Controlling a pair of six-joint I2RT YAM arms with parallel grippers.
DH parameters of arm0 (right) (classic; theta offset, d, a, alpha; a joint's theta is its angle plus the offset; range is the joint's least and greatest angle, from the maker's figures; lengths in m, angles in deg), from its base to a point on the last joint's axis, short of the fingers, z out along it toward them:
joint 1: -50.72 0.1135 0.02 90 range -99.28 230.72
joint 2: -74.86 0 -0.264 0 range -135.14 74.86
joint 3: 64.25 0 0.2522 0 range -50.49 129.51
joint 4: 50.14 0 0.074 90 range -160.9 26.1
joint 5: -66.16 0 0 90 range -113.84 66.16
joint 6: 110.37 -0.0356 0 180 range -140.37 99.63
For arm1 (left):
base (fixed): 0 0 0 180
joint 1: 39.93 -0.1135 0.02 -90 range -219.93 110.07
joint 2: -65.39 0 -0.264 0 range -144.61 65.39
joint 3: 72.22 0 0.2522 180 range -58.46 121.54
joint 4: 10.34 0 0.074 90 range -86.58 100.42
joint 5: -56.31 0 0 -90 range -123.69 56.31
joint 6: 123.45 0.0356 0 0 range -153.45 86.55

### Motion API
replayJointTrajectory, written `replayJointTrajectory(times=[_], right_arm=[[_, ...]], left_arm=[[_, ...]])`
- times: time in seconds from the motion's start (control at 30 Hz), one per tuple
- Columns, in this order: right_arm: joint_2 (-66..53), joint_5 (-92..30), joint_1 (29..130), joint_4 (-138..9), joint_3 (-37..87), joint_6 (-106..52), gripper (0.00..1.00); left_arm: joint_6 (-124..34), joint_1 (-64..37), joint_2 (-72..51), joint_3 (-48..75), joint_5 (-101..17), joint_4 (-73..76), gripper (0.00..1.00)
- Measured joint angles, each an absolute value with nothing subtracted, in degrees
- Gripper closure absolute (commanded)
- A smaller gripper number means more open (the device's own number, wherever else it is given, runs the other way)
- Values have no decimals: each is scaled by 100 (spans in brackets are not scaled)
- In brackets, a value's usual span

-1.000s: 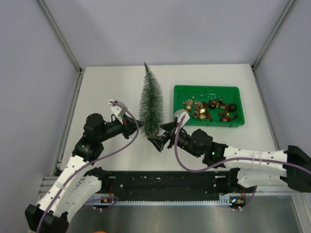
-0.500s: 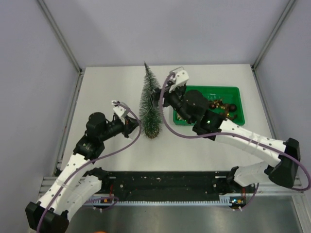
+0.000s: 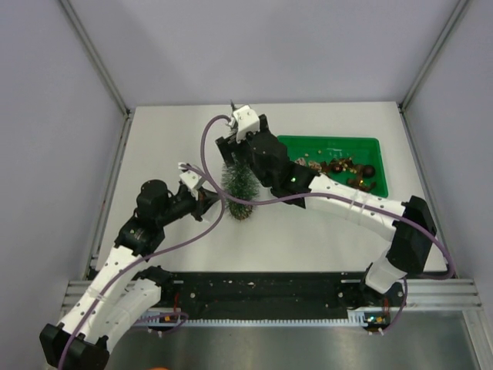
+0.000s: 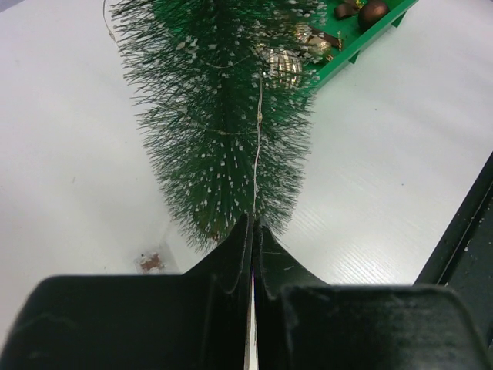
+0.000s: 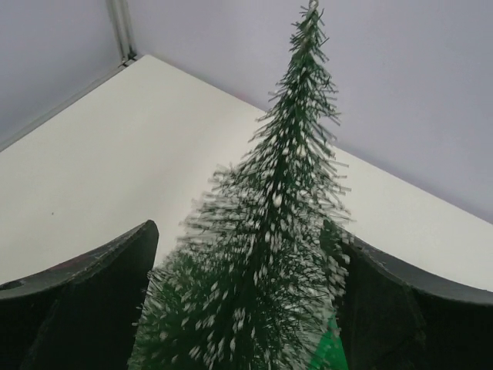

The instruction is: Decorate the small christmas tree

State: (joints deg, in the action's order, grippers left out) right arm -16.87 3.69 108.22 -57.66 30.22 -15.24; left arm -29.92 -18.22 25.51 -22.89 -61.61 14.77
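The small christmas tree stands upright mid-table; its tip shows past my right gripper. In the right wrist view the tree rises between my right gripper's wide-open jaws, which straddle its upper part without closing on it. In the top view my right gripper hangs over the tree. My left gripper is held up beside the tree on the left, shut on a thin wire that runs up the tree from the left gripper's tips.
A green tray of gold and brown ornaments stands right of the tree; it also shows in the left wrist view, with a gold ball. A small brown scrap lies beside the tree's foot.
My right arm has swung from beside the tree, round its right side, up over its top, jaws now straddling it. My left gripper has stayed beside the tree.
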Motion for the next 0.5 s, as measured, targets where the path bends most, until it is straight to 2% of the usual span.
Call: replayJointTrajectory(times=[0.13, 0.23, 0.5], right_arm=[[-1713, 483, 10817, -5523, 3006, -1389, 46], [-1687, 271, 10787, -5267, 2860, -1413, 70], [-1359, -1378, 9965, -5097, 2403, -2272, 76]], left_arm=[[-2992, -1831, 2555, -2291, -6120, 1530, 100], [-2990, -1833, 2564, -2300, -5905, 1458, 100], [-2848, -1853, 2203, -2328, -5455, 806, 100]])
